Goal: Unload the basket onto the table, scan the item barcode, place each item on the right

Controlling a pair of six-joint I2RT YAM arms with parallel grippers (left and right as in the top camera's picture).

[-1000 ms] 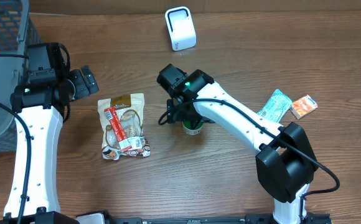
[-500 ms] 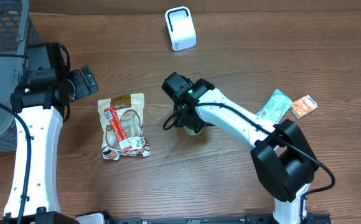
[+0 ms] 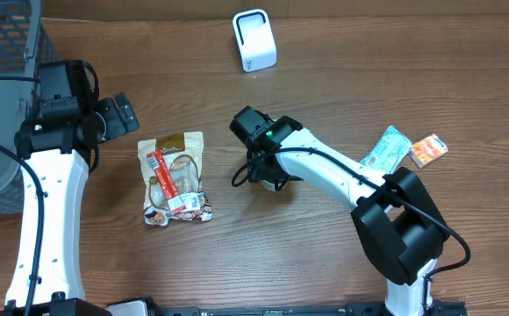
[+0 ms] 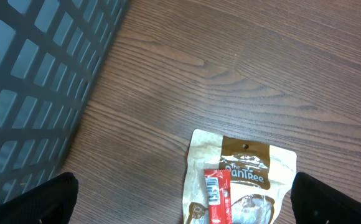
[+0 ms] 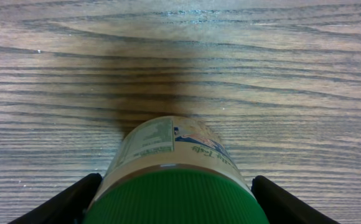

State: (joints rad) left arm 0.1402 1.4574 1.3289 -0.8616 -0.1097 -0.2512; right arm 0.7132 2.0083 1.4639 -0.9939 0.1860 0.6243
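A jar (image 5: 171, 155) with a green ribbed lid and a pale printed label stands upright on the wooden table. My right gripper (image 5: 175, 186) straddles it from above, and its black fingers (image 5: 75, 196) lie against both sides of the lid. From overhead the right gripper (image 3: 268, 171) covers nearly the whole jar. No barcode shows on the label side I see. The white scanner (image 3: 254, 39) stands at the back of the table, well away from the jar. My left gripper (image 3: 123, 114) hovers open above the table left of centre, holding nothing.
A tan snack pouch (image 3: 174, 175) with a red bar (image 4: 218, 196) on it lies below my left gripper. A grey mesh basket (image 3: 0, 88) fills the far left. A teal packet (image 3: 388, 147) and an orange one (image 3: 428, 149) lie at the right.
My right gripper has dropped lower over the jar and its fingers have narrowed onto the lid. The left arm has not moved.
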